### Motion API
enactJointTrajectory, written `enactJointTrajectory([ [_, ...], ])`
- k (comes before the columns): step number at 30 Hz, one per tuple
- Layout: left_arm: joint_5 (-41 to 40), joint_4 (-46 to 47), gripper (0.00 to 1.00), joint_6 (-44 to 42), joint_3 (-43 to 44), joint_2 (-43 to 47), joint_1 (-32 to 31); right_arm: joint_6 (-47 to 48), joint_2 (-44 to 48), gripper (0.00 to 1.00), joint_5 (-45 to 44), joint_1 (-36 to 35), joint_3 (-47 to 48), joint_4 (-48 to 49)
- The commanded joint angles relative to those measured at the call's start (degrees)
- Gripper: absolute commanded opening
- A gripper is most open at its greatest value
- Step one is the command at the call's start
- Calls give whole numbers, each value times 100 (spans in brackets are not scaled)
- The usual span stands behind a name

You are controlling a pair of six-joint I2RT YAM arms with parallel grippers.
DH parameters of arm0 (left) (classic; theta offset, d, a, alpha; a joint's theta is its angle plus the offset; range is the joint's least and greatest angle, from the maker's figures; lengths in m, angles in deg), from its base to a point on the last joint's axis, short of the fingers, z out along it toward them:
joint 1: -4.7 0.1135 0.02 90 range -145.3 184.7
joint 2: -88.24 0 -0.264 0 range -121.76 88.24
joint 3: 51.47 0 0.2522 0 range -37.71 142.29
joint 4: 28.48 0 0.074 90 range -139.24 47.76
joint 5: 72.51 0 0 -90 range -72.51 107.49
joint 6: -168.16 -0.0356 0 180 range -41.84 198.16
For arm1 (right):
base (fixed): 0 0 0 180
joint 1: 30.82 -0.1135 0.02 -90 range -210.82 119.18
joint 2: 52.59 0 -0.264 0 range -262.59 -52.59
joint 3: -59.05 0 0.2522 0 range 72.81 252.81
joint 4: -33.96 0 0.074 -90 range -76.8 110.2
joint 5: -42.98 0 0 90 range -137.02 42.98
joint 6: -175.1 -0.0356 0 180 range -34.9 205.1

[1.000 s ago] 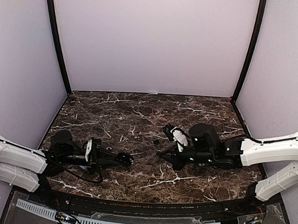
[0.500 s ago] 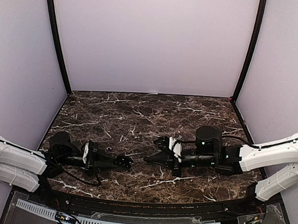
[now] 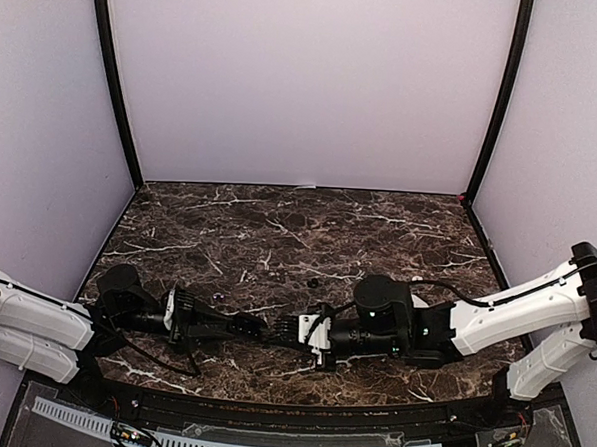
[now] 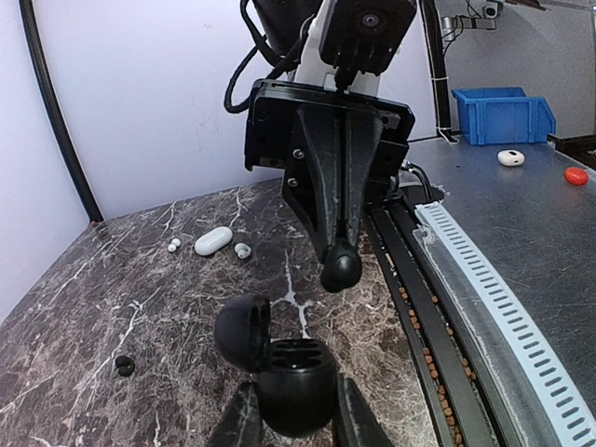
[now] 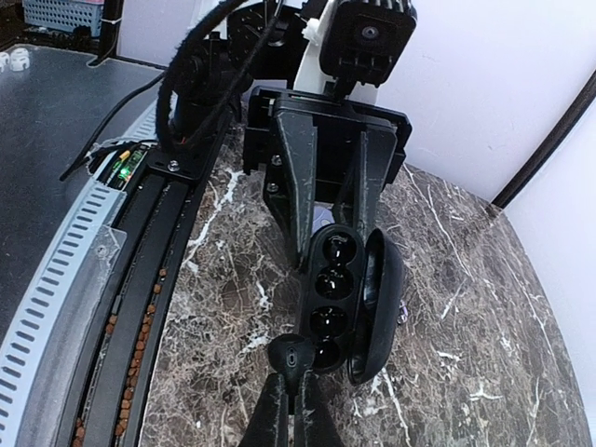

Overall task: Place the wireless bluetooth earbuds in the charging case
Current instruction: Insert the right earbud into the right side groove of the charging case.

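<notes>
Black earbud (image 5: 291, 354): pinched at the very tips of the right jaws, which are pressed together on it. It sits just in front of the open mouth of the black charging case (image 4: 293, 377) and is not yet seated. I cannot tell whether it touches the rim.

Case: clamped at its lower shell between the left jaws and held low over the near part of the desk (image 3: 279, 222). The lid is swung open to one side. The wells are dark, and I cannot tell whether either is filled.

Farther back on the desk lies a white case (image 4: 212, 240) with two white buds (image 4: 173, 245) beside it. A small dark speck (image 4: 122, 366) is too small to identify.

Risks from here, in my judgement:
- The tip pinch is slight, so any sideways push against the well's edge could twist the bud out. On dark marble it would be hard to find.
- If the bud's shape is not lined up with the well, pressing in may shove the case back or rotate it within the left jaws.
- The open lid stands close beside the right jaws, so a slight drift could knock it shut or lever the case loose.
</notes>
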Motion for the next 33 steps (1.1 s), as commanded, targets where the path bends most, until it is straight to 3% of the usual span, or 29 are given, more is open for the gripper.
enactJointTrajectory([
  [1, -48, -5, 0, -145, 5, 54, -48, 87, -229, 0, -657, -152, 311, 408],
  [16, -87, -88, 0, -220, 23, 78, -84, 236, -526, 0, -1501, -381, 534, 137],
  [33, -257, -218, 0, -305, 16, 215, -118, -45, -882, 0, -1422, -463, 738, -108],
])
